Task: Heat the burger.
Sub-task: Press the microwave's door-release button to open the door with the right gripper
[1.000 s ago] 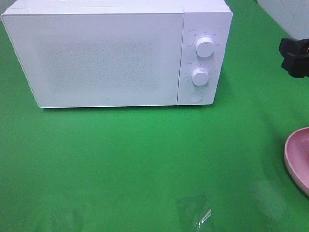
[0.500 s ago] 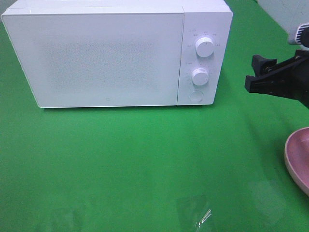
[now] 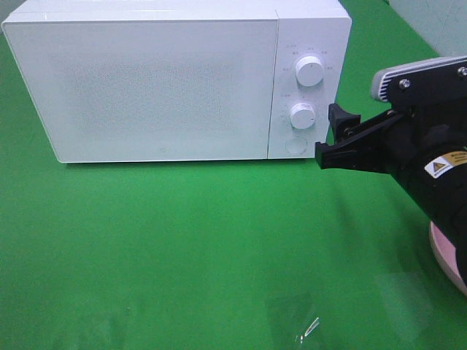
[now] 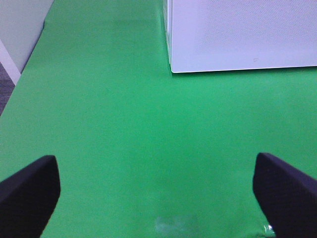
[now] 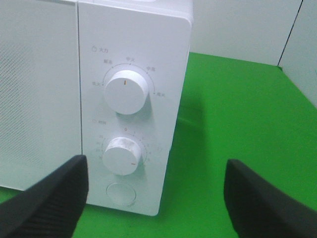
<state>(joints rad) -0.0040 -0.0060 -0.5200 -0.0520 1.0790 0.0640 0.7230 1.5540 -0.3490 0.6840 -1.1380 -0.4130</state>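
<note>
**Burger.** It shows in none of the three views, so its place cannot be told.

**Microwave** [image 3: 146,87]. A white, box-shaped oven with rounded corners. Its door is shut, with a finely dotted, matt window panel. The smooth control strip beside the door carries, from top to bottom:
- an upper knob [image 5: 125,91], cylindrical and white
- a lower knob [image 5: 123,156], cylindrical and white
- a flat round button [image 5: 121,193]

**Right gripper** [image 3: 327,133]. It hangs just beside the microwave's control-strip corner, level with the lower knob and the button. Whether it touches the casing cannot be told. Its black, wedge-shaped fingers [image 5: 49,198] stand apart, released, with nothing between them. They frame the control strip in the wrist view.

**Left gripper** [image 4: 158,183]. It hangs in front of the microwave's opposite, door-side corner, well apart from it. Its dark, rounded fingers [image 4: 29,186] are spread wide and hold nothing.

**Surface** [image 3: 182,240]. A smooth green cloth that lies under the microwave and runs out on all sides of it.

**Plate** [image 3: 444,251]. Pink and round with a raised rim. It rests off the microwave's control-strip side, forward of its front, and the right arm largely hides it.

**Clear film** [image 3: 295,321]. A glossy, crinkled scrap that lies flat on the surface, well in front of the microwave.
</note>
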